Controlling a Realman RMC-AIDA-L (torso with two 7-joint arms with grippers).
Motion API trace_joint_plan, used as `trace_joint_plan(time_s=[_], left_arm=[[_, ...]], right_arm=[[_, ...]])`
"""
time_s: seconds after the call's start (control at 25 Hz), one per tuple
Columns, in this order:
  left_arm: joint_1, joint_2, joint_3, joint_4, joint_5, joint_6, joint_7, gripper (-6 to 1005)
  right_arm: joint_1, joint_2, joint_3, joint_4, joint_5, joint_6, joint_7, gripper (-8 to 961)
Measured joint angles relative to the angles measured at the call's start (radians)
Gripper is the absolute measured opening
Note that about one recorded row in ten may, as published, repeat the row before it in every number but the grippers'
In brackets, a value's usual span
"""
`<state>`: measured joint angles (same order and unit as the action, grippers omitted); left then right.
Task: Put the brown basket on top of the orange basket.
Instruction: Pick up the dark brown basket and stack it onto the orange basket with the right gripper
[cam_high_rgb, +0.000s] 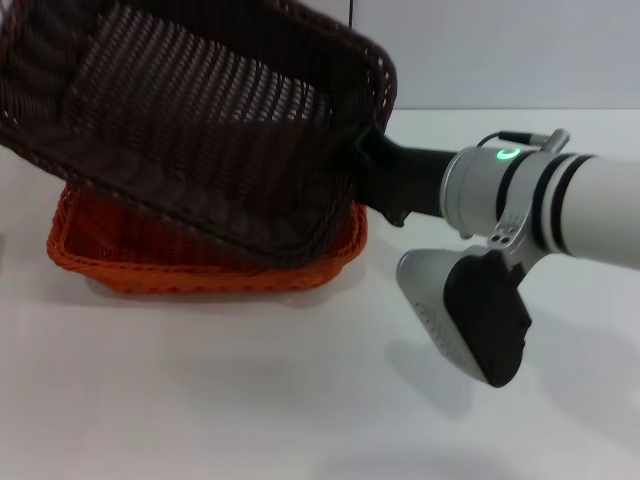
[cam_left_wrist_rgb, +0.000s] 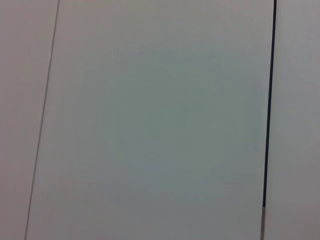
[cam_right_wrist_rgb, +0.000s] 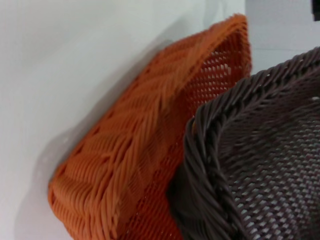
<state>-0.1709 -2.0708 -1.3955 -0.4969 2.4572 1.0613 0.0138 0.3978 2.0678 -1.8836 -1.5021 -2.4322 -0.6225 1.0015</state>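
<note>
The brown basket is lifted and tilted above the orange basket, its low edge hanging over the orange one. The orange basket sits flat on the white table at the left. My right gripper comes in from the right and is shut on the brown basket's right rim; its fingers are mostly hidden by the weave. The right wrist view shows the brown basket's braided rim close up, over a corner of the orange basket. My left gripper is out of view.
The white table stretches in front of and to the right of the baskets. A pale wall stands behind. The right arm's wrist housing hangs low over the table. The left wrist view shows only a pale panel.
</note>
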Motion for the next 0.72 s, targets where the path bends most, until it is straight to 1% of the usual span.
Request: trace_joint_plan(time_s=[0.08, 0.16, 0.2, 0.24, 0.36, 0.52, 0.6, 0.72], left_arm=[[0.000, 0.000, 0.001, -0.005, 0.000, 0.000, 0.000, 787], [0.001, -0.001, 0.001, -0.007, 0.000, -0.001, 0.000, 787], [0.001, -0.002, 0.002, -0.006, 0.000, -0.001, 0.000, 787], [0.001, -0.002, 0.002, -0.006, 0.000, -0.001, 0.000, 787], [-0.001, -0.003, 0.004, -0.004, 0.000, -0.002, 0.000, 787], [0.002, -0.006, 0.018, -0.004, -0.005, -0.003, 0.000, 787], [0.001, -0.005, 0.046, -0.003, -0.041, -0.003, 0.000, 787], [-0.001, -0.004, 0.055, 0.001, -0.056, -0.003, 0.000, 787]], right_arm=[[-0.002, 0.000, 0.015, -0.015, 0.004, -0.026, -0.001, 151], [-0.004, 0.000, 0.051, -0.048, 0.026, -0.104, -0.005, 151], [-0.008, 0.000, 0.089, -0.075, 0.065, -0.180, -0.027, 151], [-0.008, 0.000, 0.089, -0.075, 0.065, -0.180, -0.027, 151], [-0.015, 0.003, 0.133, -0.098, 0.102, -0.248, -0.057, 151], [-0.016, 0.002, 0.144, -0.088, 0.104, -0.258, -0.063, 151], [-0.014, 0.002, 0.149, -0.075, 0.104, -0.260, -0.067, 151], [-0.007, 0.002, 0.158, -0.063, 0.104, -0.259, -0.070, 152]])
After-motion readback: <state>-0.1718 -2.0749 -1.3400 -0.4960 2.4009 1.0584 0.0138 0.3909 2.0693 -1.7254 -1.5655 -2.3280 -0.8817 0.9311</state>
